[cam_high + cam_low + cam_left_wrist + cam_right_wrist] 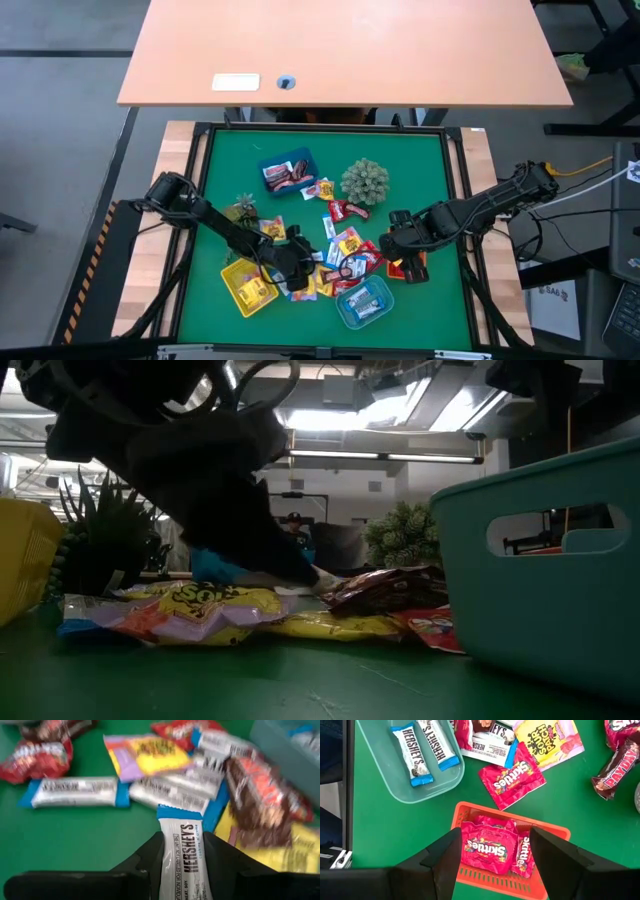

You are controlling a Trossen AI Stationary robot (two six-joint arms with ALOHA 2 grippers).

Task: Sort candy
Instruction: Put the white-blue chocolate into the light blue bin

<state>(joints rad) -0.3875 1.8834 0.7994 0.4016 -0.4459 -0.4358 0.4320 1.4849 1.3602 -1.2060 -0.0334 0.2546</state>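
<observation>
Left pincer (182,862) clamped on blue-and-white candy bar (184,855), low over candy pile (340,255). Right pincer (492,847) fingers apart, above red candy packs (485,845) in orange tray (555,832).

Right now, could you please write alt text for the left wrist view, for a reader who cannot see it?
The left gripper is shut on a blue-and-white Hershey's bar, held lengthwise between its dark fingers above the green table. Beyond it lie more blue-and-white bars, a yellow-and-purple packet and red packets in a loose heap.
</observation>
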